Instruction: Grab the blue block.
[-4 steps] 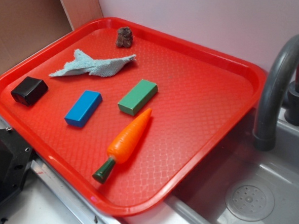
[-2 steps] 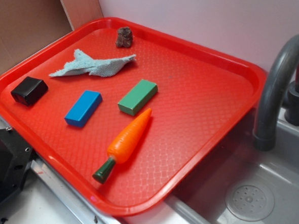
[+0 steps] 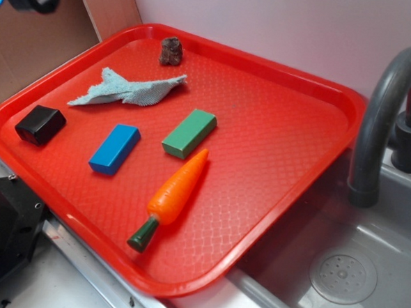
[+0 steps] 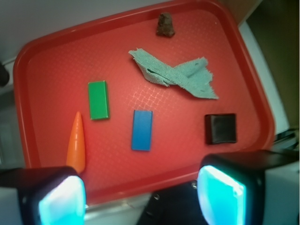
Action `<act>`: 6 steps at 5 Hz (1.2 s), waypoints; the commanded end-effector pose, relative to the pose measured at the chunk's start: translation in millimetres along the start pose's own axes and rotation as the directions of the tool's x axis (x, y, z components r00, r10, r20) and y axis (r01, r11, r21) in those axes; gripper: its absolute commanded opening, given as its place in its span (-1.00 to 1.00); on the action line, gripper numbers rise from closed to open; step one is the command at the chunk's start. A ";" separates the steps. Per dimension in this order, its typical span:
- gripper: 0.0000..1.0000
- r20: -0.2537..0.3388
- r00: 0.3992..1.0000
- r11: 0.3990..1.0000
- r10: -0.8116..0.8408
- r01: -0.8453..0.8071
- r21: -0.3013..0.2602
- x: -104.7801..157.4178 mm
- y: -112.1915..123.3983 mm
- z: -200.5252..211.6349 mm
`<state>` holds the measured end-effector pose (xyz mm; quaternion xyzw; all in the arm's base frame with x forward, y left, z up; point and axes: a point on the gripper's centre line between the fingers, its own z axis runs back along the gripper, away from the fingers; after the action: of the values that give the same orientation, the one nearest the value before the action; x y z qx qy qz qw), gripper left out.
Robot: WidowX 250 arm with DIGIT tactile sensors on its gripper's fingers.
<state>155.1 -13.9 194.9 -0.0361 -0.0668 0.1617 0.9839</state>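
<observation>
Our fingers (image 4: 140,197) are spread wide and empty, high above the red tray (image 4: 37,51). The blue block (image 4: 142,130) lies flat beyond and between them, untouched; we have yet to descend and close on it.

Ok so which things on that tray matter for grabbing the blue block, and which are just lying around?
Matter: blue block, gripper, open above the tray.

Lying around: green block, black block, carrot, cloth, brown lump.
</observation>
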 end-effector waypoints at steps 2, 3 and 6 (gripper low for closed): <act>1.00 -0.095 0.994 0.999 -0.045 0.045 -0.004 19.8 8.4 -67.1; 1.00 -0.129 0.990 0.998 -0.057 0.053 -0.027 18.2 13.1 -88.2; 1.00 -0.207 0.978 0.999 -0.013 0.021 0.036 -7.7 6.9 -150.4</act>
<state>165.2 -15.5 40.6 -0.0304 0.0494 0.1564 0.9860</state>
